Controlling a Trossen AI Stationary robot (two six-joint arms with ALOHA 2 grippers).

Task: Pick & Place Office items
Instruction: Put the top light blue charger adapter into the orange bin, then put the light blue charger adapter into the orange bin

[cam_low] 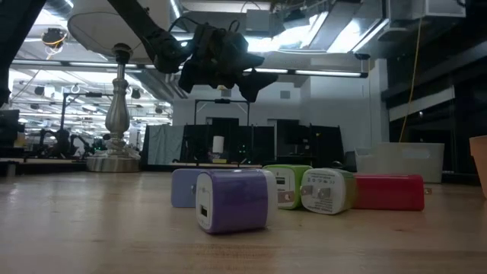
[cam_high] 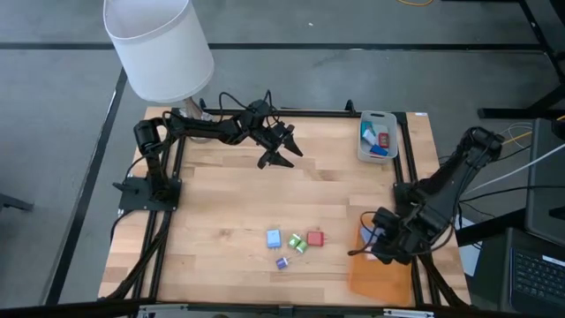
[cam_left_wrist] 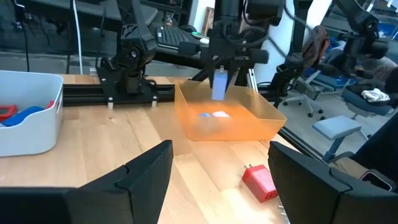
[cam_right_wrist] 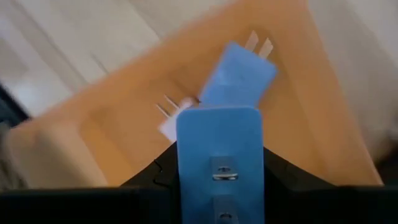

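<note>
Desk [cam_high: 221, 203] carries small blue [cam_high: 274, 238], green [cam_high: 299, 244], red [cam_high: 315, 238] and purple [cam_high: 282, 262] USB chargers left of the translucent orange bin [cam_high: 380, 278], over which the right hand [cam_right_wrist: 217, 180] pinches a blue charger [cam_right_wrist: 219, 162]; left hand [cam_left_wrist: 217, 180] hovers spread.

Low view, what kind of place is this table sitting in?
Probably a robotics lab or open workshop: office chairs beyond the table, ceiling lights over a wide open floor, and a wooden table framed by black rails carrying two robot arms.
</note>
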